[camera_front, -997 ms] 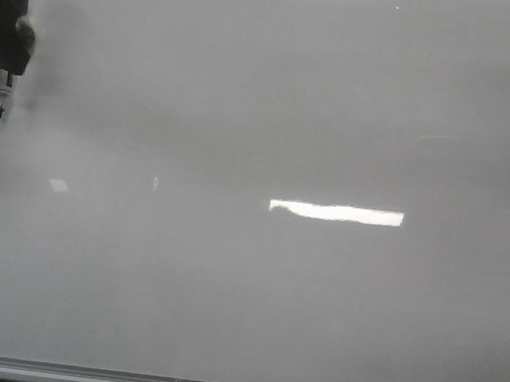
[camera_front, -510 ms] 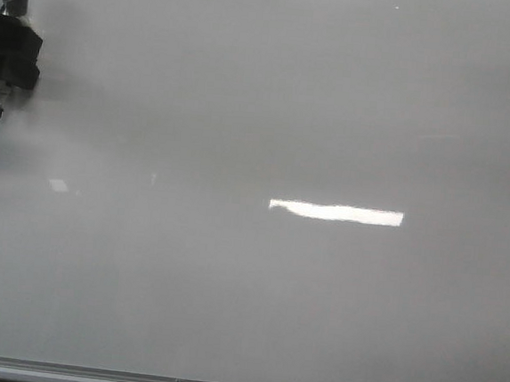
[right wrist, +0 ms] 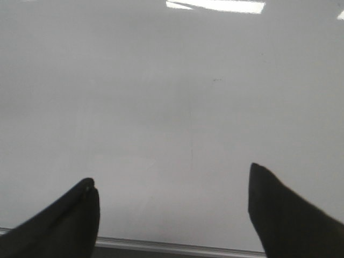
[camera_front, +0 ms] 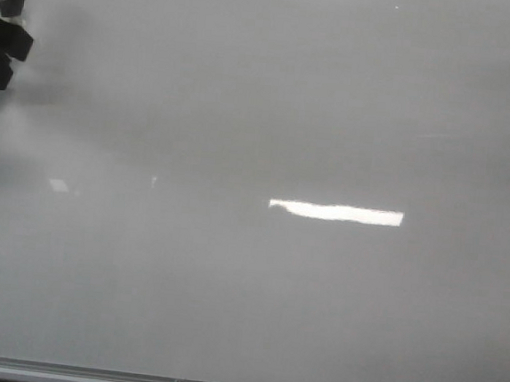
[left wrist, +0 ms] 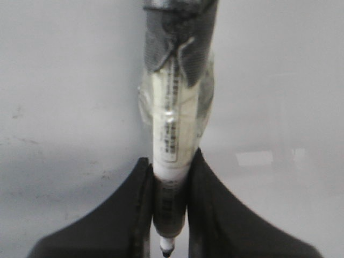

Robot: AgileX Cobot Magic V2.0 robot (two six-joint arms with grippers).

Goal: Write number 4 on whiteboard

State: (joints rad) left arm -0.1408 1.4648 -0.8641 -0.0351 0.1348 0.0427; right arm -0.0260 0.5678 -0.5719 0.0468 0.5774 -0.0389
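No stroke of the 4 shows yet on the whiteboard (camera_front: 256, 280), so with the left hand (left wrist: 171, 215) clamped on a marker (left wrist: 173, 145) at the board's far left and the right hand (right wrist: 172, 209) wide and empty, bringing the tip inward to the board likely comes next.

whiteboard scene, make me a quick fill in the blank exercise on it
1. The left claw is shut on a ____.
2. The right claw is open and holds ____.
3. In the front view the whiteboard shows no written ____ yet.
4. The whiteboard's metal edge runs along the ____ of the front view.

Missing words: marker; nothing; number; bottom
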